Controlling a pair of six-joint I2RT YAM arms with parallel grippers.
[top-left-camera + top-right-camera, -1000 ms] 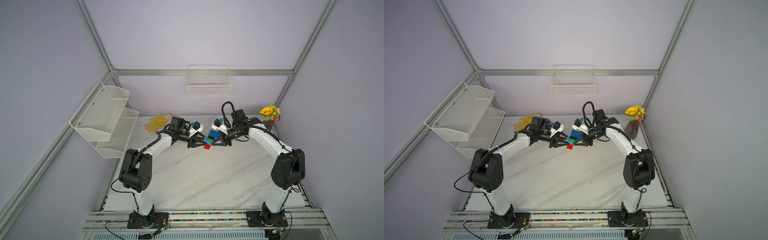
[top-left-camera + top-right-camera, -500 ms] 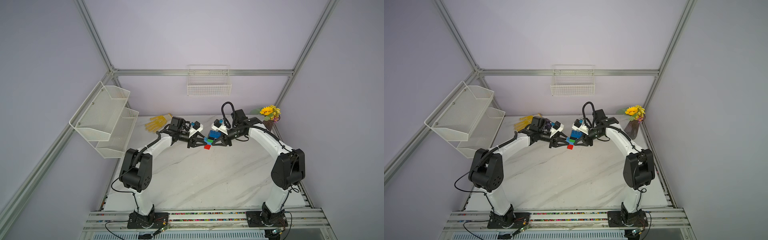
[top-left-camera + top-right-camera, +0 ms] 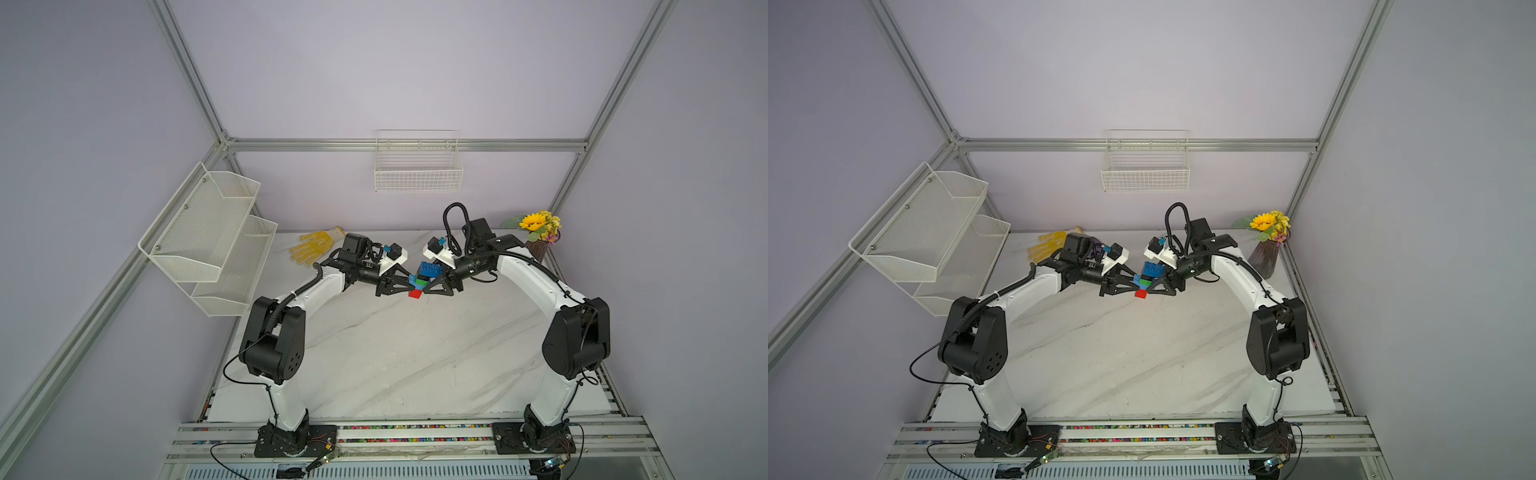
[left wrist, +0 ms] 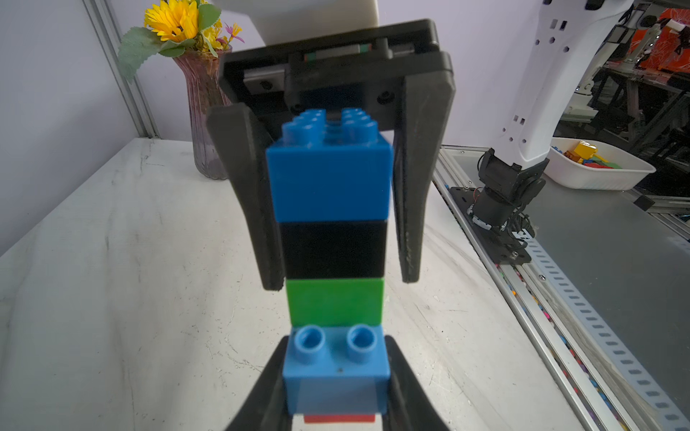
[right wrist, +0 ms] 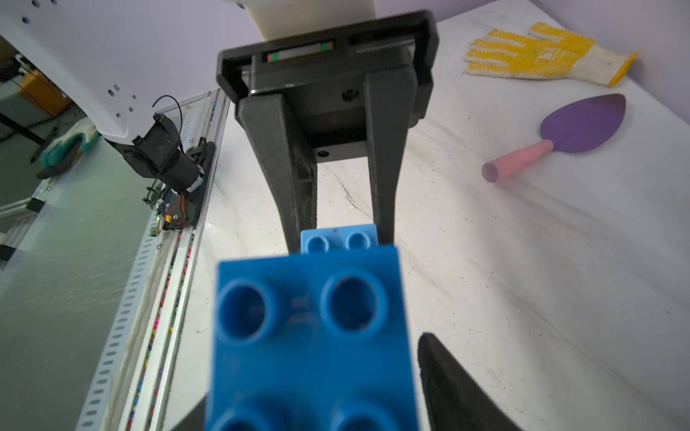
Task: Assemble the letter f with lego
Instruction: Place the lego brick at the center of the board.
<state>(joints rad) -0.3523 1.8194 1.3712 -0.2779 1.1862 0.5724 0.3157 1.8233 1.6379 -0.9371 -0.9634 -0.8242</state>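
Table (image 3: pixel 395 357): white top with grey marble veining, one level, a metal rail (image 3: pixel 415 432) along its near edge. Lying on it: one yellow and cream work glove (image 3: pixel 316 247), flat, by the far edge on the left; one trowel (image 5: pixel 567 130), purple blade and pink handle, flat, near the glove but apart from it; one ribbed purple glass vase (image 3: pixel 1264 259), upright in the far right corner, holding a sunflower (image 3: pixel 1262 221).

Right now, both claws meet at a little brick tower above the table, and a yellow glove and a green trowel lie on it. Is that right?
Almost. The trowel is purple with a pink handle, not green; the right wrist view shows it. The rest stands: the left gripper and the right gripper meet at the brick tower above the table, and the yellow glove lies on it.
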